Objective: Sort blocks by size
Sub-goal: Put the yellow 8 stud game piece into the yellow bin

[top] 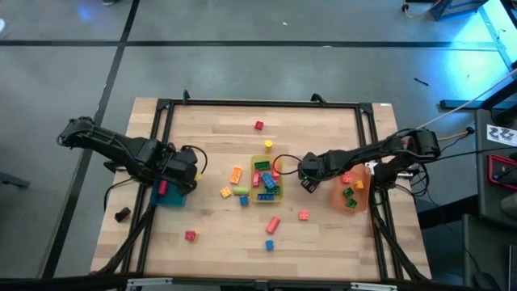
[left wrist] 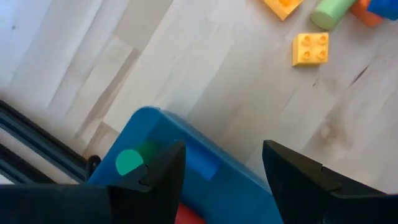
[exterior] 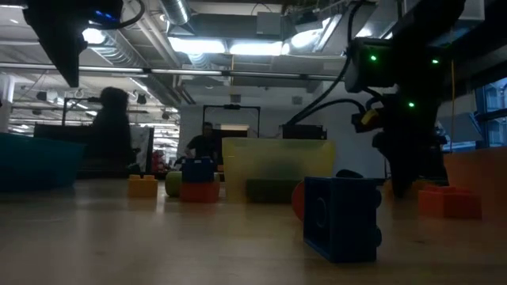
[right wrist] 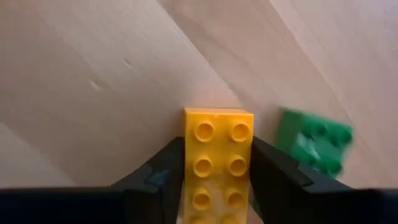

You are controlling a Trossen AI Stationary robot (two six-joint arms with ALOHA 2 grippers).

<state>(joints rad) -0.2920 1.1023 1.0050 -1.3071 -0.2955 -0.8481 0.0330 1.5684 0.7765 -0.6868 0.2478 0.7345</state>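
Right gripper [right wrist: 214,180], between yellow bin [top: 265,183] and orange bin [top: 354,191], clamps a long yellow brick [right wrist: 217,163] square across its sides. Best lifted straight, kept level, clear of the green brick [right wrist: 314,144] just beside. Left gripper [left wrist: 221,180] hovers open over the blue bin [left wrist: 186,165].

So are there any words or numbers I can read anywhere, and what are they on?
None can be read.
The white sheet beside the table's right edge carries dark marks, too small and blurred to read.
The yellow block between the right gripper's fingers shows only plain studs.
The blue bin below the left gripper has a green round block in it with no writing.
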